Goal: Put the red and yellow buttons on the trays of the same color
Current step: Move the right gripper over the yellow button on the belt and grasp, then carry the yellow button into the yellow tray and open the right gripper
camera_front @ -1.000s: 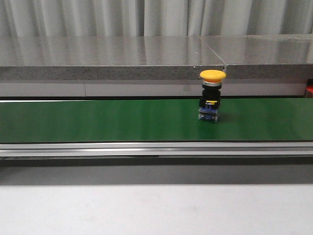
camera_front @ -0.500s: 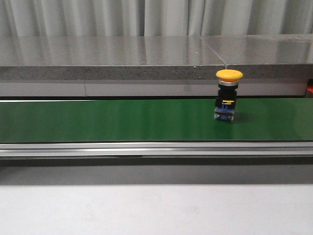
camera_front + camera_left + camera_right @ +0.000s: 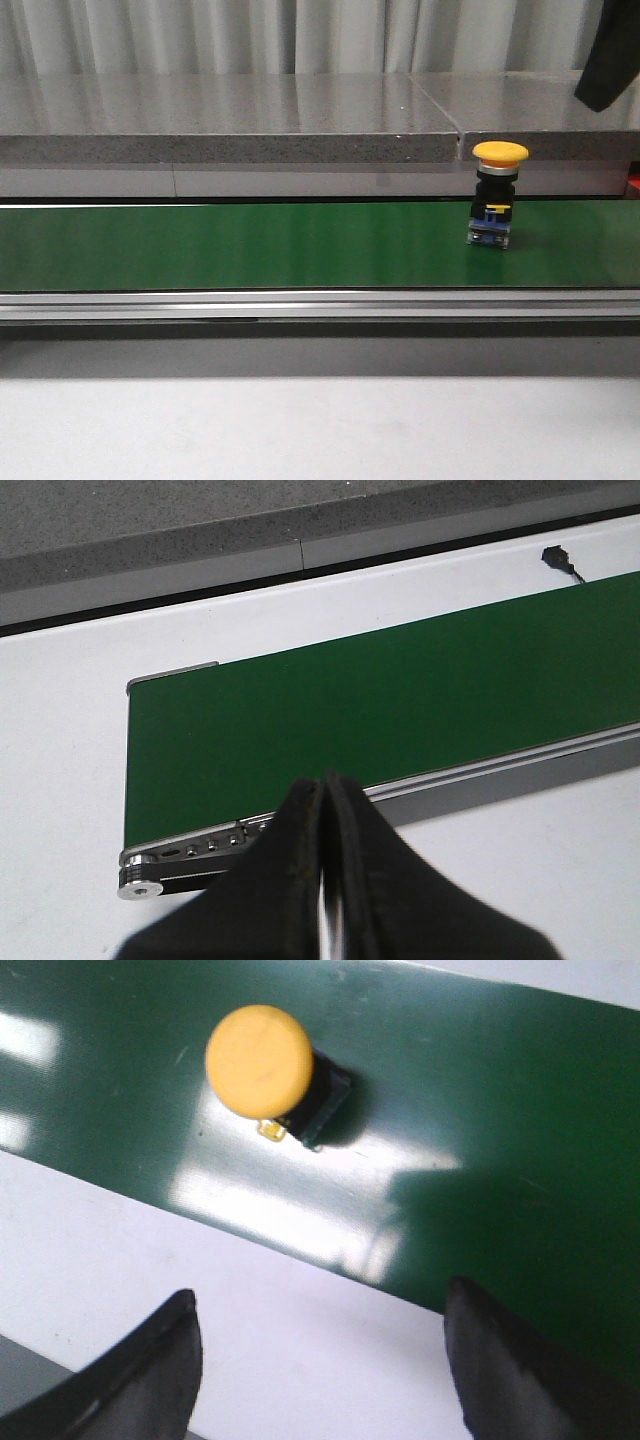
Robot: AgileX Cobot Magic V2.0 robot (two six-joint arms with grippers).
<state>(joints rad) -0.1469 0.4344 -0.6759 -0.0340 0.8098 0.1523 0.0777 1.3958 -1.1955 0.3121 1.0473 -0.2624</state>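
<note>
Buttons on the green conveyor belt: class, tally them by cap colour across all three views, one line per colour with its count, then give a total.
Yellow buttons: 1, the yellow button standing upright on the green conveyor belt
Red buttons: 0 in view
Total: 1

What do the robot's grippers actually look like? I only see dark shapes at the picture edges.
Both are black. The left gripper has two flat, tapering fingers. The right gripper has two rounded, matte dark fingers. In the front view, a black piece of the right arm shows at the upper corner. No cables or markings are visible.
</note>
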